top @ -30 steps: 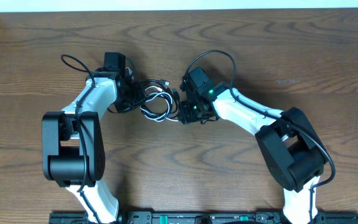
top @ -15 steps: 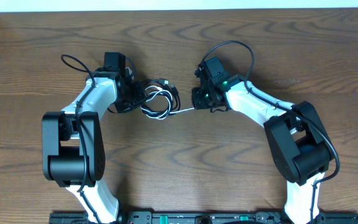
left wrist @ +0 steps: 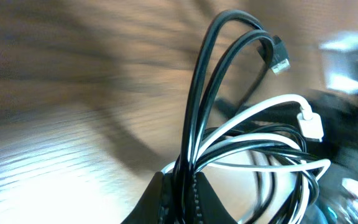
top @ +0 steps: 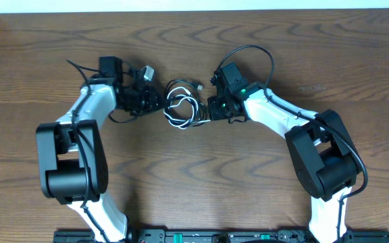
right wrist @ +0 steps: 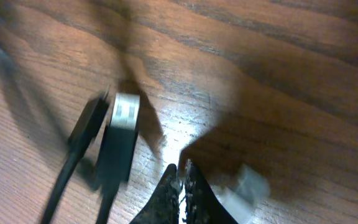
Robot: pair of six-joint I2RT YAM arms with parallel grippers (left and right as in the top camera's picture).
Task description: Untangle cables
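The cables [top: 183, 108] are a tangle of black and white loops lying between my two grippers. My left gripper [top: 158, 104] is shut on the black strands of the bundle; in the left wrist view its jaws [left wrist: 182, 186] pinch these black cords [left wrist: 194, 112]. Beyond them, white loops and a white plug [left wrist: 311, 124] hang beside a black plug [left wrist: 279, 61]. My right gripper [top: 210, 113] sits at the bundle's right edge, shut on a thin white cable [top: 202, 120]. The right wrist view shows a white sliver between its closed fingertips [right wrist: 181, 175], with a blurred white plug end [right wrist: 248, 184] beside them.
Two loose black plugs [right wrist: 122, 134] hang above the wooden table [top: 262, 40] just left of the right fingers. The arms' own thick black cables arch above each wrist [top: 255, 50]. A white strip runs along the table's far edge.
The right gripper has closed and shifted slightly toward the table's far edge. The left arm has lifted and turned. The bundle now sits further right, between the grippers.
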